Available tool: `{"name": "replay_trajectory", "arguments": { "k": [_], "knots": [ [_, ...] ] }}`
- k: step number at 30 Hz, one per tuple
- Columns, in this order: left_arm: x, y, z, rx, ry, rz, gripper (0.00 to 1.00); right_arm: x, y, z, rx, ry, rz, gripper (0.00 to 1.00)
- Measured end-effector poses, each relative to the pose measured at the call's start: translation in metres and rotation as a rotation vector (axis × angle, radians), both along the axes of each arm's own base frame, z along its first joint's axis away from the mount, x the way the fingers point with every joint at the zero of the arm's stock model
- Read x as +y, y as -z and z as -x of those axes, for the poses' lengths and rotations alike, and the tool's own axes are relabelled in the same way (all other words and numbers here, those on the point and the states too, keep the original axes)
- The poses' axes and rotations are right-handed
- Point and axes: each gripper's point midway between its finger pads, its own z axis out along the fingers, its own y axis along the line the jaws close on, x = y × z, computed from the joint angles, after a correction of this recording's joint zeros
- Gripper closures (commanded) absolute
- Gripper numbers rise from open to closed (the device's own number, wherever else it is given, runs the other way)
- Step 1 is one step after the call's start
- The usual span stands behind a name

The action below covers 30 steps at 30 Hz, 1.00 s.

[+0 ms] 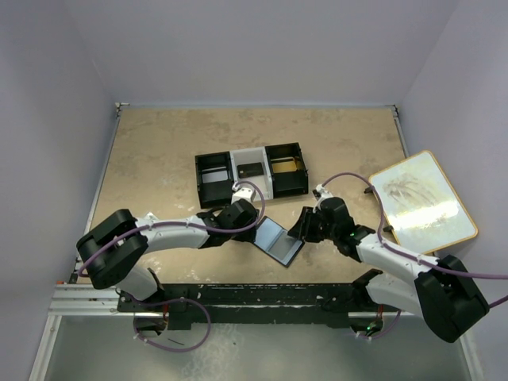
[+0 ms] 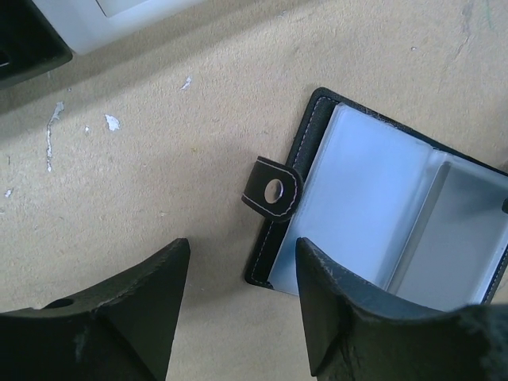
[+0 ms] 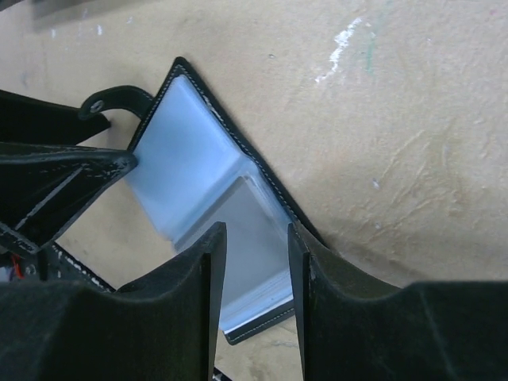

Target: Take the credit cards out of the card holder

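The card holder [image 1: 279, 240] lies open on the table, a black wallet with pale-blue clear sleeves [image 2: 373, 206] and a snap tab [image 2: 272, 189]. My left gripper [image 2: 242, 252] is open at its left edge, one finger over the sleeve corner and the other over bare table. My right gripper [image 3: 255, 230] is open over the holder's right half [image 3: 250, 210], where a grey sleeve shows in the gap. I cannot tell whether that sleeve holds a card. A dark credit card [image 1: 252, 170] and a gold-tan one [image 1: 286, 165] lie in the tray.
A black-and-white three-compartment tray [image 1: 213, 176] stands just behind the holder; its corner shows in the left wrist view [image 2: 32, 40]. A wood-framed whiteboard [image 1: 422, 198] lies at the right. The left gripper's finger [image 3: 71, 171] reaches into the right wrist view.
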Motion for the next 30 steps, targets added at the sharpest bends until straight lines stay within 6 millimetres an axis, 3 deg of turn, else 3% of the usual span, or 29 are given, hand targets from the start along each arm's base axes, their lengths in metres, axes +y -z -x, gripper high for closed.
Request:
{"name": "replay_trajectory", "arguments": {
  "k": [9, 18, 30],
  "knots": [
    [0.001, 0.001, 0.0, -0.007, -0.003, -0.012, 0.5, -0.008, 0.005, 0.0, 0.016, 0.023, 0.049, 0.61],
    [0.002, 0.001, 0.0, -0.011, -0.004, -0.018, 0.51, -0.005, -0.009, -0.002, -0.029, 0.017, 0.012, 0.61],
    [0.001, 0.001, 0.002, -0.013, 0.001, -0.022, 0.51, -0.007, 0.008, 0.001, 0.024, 0.018, 0.048, 0.63]
  ]
}}
